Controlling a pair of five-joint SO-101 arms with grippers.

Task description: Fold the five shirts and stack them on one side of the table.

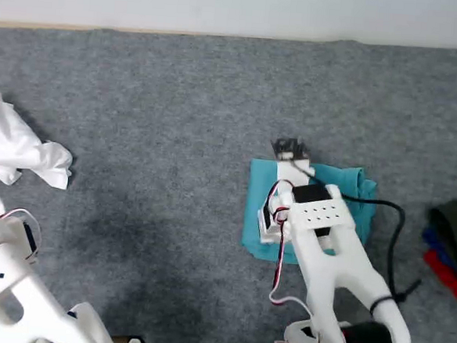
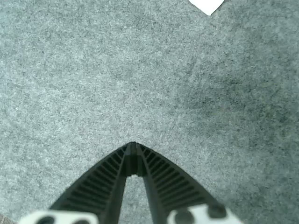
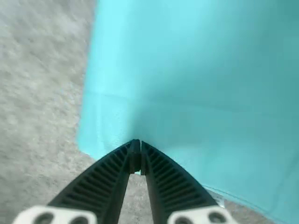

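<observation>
Clenched, the right jaws meet tip to tip at an edge of the teal shirt [image 3: 196, 70]. A sliver of teal shows between them behind the tips, but I cannot tell whether any cloth is caught. In the high view the right arm [image 1: 325, 241] stretches from the near edge out over the teal shirt [image 1: 259, 201], with its black head at the shirt's far edge. This shirt lies folded into a flat rectangle, right of the middle of the grey tabletop [image 1: 163, 96], with a bunched lump at its far right corner.

The left jaws are clenched too, tips together and grasping nothing, above bare tabletop [image 2: 93, 70]. A corner of the white shirt [image 2: 207, 4] shows well ahead of them. In the high view the left arm [image 1: 1, 281] sits at the near left corner.

The white shirt [image 1: 11, 144] lies crumpled and unfolded at the tabletop's left edge, beyond the left arm and well apart from the teal shirt.

At the right edge sits a pile [image 1: 447, 246], partly cut off by the frame. It has a dark shirt [image 1: 454, 221] on top, with a blue edge [image 1: 435, 241] and a red edge [image 1: 445, 274] showing below it on the near side. The pile is near the teal shirt, not touching it.

A pale wall [image 1: 224, 6] runs along behind the tabletop's far edge.
</observation>
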